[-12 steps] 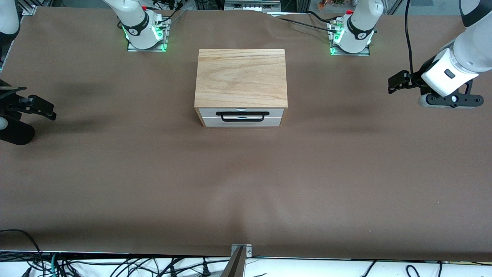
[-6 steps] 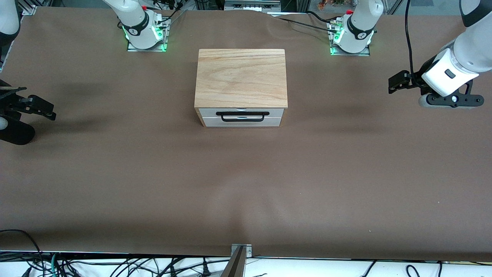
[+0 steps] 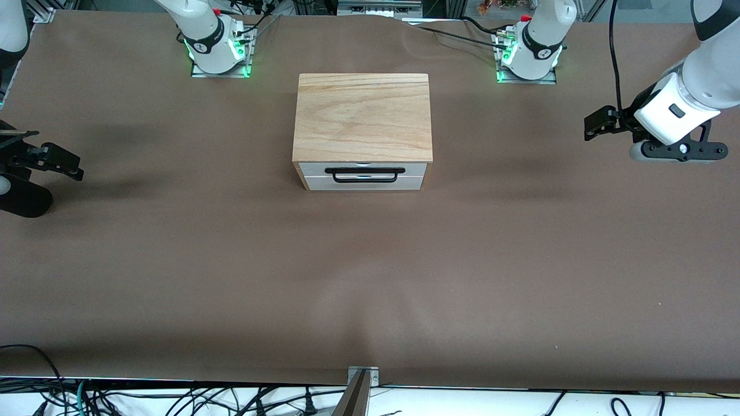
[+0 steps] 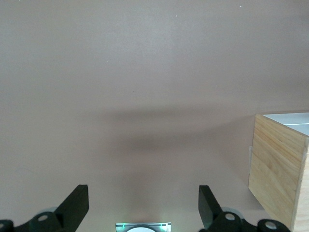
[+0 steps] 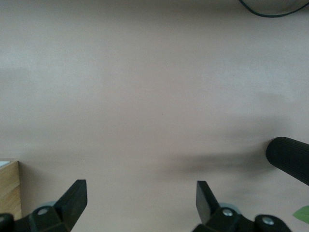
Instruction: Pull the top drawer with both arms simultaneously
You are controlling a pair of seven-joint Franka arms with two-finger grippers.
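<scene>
In the front view, the top drawer is seen closed in the cabinet mid-tabletop, well apart from the left gripper and right gripper over the ends. In the left wrist view, its fingers are spread wide, empty; the cabinet is seen aside. In the right wrist view, likewise.

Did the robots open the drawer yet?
Not yet. The white top drawer with its black wire handle sits shut. Nothing is in hand: the left gripper and right gripper hang open over the brown table's ends. Reaching, grabbing and pulling are all left.
</scene>
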